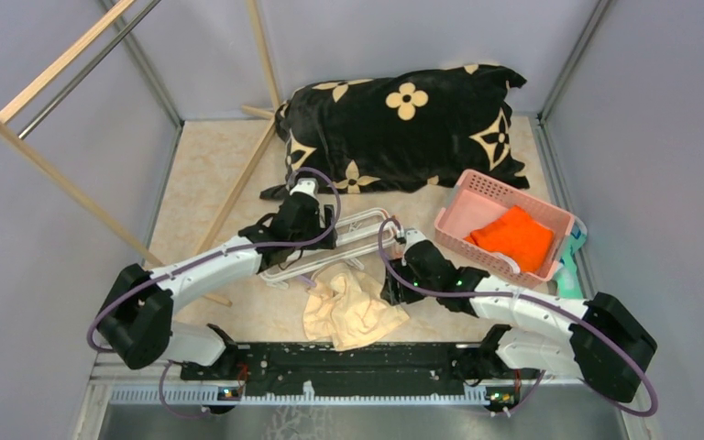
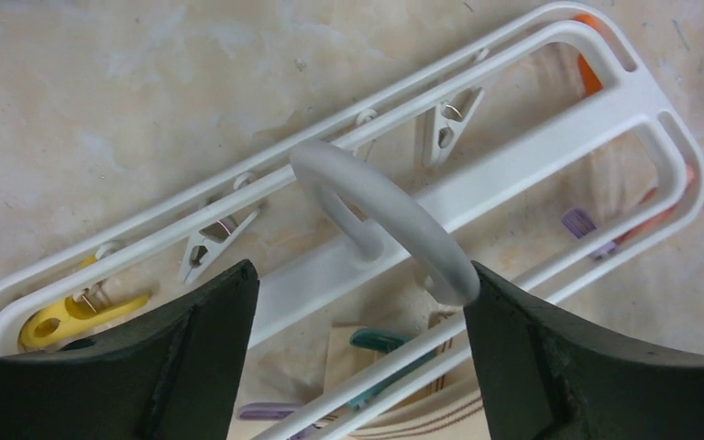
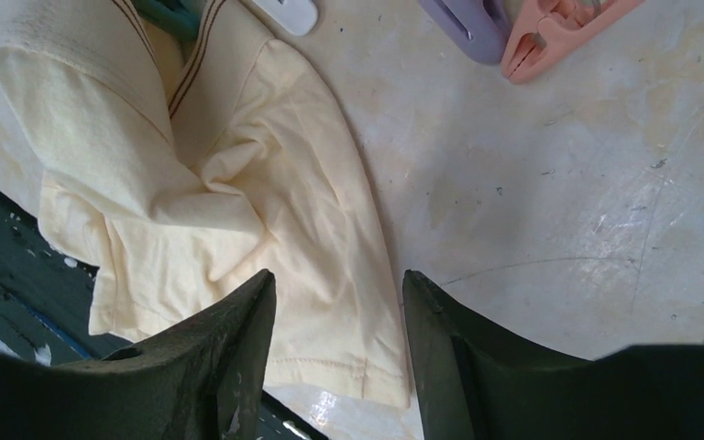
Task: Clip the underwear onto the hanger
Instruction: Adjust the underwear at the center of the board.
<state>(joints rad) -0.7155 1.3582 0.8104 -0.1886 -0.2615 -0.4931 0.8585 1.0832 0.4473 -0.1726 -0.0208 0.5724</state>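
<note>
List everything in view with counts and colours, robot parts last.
underwear: one, cream, crumpled at the table's near edge
hanger: one, white, flat mid-table
clips: several, white, yellow, orange, teal, purple, on the hanger
cushion: one, black with cream flowers, far side
basket: one, pink, right
cloth: one, orange, in the basket
rack: one, wood with metal bar, far left
left fingers: two, dark, open over the hanger hook
right fingers: two, dark, open over the underwear

Left arm (image 1: 229,257), right arm (image 1: 513,307) low and forward, jaws of both parted
</note>
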